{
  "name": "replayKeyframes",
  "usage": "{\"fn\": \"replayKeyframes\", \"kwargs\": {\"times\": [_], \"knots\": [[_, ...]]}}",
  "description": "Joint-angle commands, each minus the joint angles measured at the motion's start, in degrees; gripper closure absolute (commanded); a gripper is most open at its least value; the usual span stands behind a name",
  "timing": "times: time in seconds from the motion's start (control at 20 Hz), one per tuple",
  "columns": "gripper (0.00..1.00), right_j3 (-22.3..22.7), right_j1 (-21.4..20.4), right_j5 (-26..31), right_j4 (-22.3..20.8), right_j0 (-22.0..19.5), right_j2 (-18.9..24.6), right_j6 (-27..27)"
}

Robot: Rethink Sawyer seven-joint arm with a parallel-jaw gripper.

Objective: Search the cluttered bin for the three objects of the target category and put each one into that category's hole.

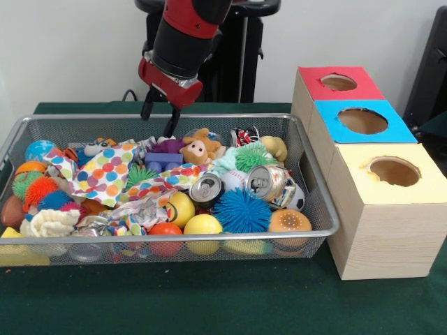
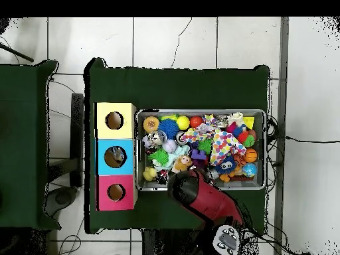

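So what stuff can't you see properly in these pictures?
- Under the polka-dot cloth: the front view shows nothing of what it covers.
- Inside the red box, blue box and yellow box: the holes show only part of the inside.
- The hand: from overhead the arm covers it.
- Bin bottom: toys piled on top hide it in both views.

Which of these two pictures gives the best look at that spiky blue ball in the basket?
The front view: the spiky blue ball lies near the basket's front wall, spikes plain. The overhead view shows it only as a small blue blob.
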Motion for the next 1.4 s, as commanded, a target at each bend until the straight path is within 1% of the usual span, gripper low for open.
{"fn": "replayKeyframes", "kwargs": {"times": [0.05,0.2,0.35,0.4,0.45,0.55,0.6,0.65,0.7,0.75,0.85,0.9,1.05,1.1,1.15,1.25,1.35,1.4], "knots": [[0.0,1.2,0.2,5.3,0.6,-0.4,5.5,9.4],[0.0,1.2,0.5,4.4,0.2,-0.7,5.6,9.0],[0.0,0.8,0.4,3.9,-1.5,-0.8,5.0,7.1],[0.0,0.6,0.3,3.1,-2.5,-0.4,4.1,6.3],[0.0,-0.1,0.3,1.2,-4.1,-0.1,3.2,4.9],[0.0,-1.7,0.6,-5.5,-8.5,0.6,1.2,2.3],[0.0,-2.1,1.1,-7.9,-9.7,1.7,-0.8,2.5],[0.0,-2.7,1.2,-9.1,-11.0,2.4,-2.1,2.1],[0.0,-3.2,1.1,-8.9,-11.5,2.4,-2.6,2.0],[0.0,-4.0,0.6,-6.8,-11.9,2.7,-3.0,1.7],[0.0,-5.3,0.0,-4.8,-13.0,3.3,-4.0,1.5],[0.0,-5.6,-0.3,-4.6,-13.5,2.8,-3.8,1.4],[0.0,-5.0,-2.4,-4.2,-15.5,1.0,-2.6,1.7],[0.0,-4.5,-3.6,-3.3,-16.1,0.4,-2.3,1.6],[0.0,-3.7,-4.5,-3.9,-16.9,-0.4,-1.6,1.8],[0.0,-1.8,-6.2,-3.3,-17.4,-2.8,0.2,2.7],[0.0,-1.4,-7.2,-2.4,-18.4,-4.2,0.6,2.4],[0.0,-1.0,-7.8,-1.5,-18.8,-5.5,1.6,2.2]]}}
